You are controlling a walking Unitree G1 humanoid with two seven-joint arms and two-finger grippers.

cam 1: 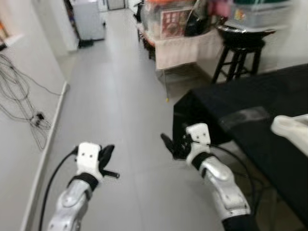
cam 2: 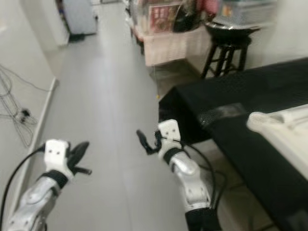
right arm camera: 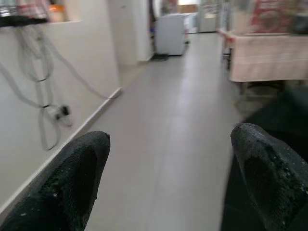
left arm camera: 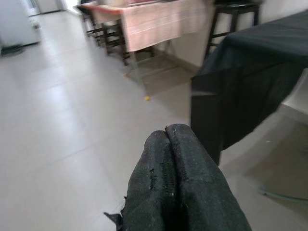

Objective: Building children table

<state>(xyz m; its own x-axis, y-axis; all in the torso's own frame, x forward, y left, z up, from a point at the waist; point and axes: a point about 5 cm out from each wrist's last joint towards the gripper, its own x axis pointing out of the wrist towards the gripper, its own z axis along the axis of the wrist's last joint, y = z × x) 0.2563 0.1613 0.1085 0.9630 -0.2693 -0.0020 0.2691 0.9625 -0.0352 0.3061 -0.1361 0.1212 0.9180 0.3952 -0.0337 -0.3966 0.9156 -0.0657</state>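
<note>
- Grey tile floor [cam 1: 120, 110]: wide open corridor running ahead, wall and baseboard along the left edge.
- Black-draped desk [cam 1: 250, 120] on the right, near corner just beside the right hand.
- White tabletop piece [cam 2: 284, 130] lies on the desk, near its front edge.
- Black stool [cam 1: 238, 53] beyond the desk.
- Cables [cam 1: 29, 110] hang by the left wall.
- Right hand [cam 1: 174, 144]: fingers spread apart, empty.
- Left hand [cam 1: 107, 161]: fingers pressed together, empty, over open floor.

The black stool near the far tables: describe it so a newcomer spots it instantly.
Follow the black-draped table on the robot's right to its far end. Just beyond stands the stool, beside a cloth-covered table. It has bare, splayed dark legs.
</note>
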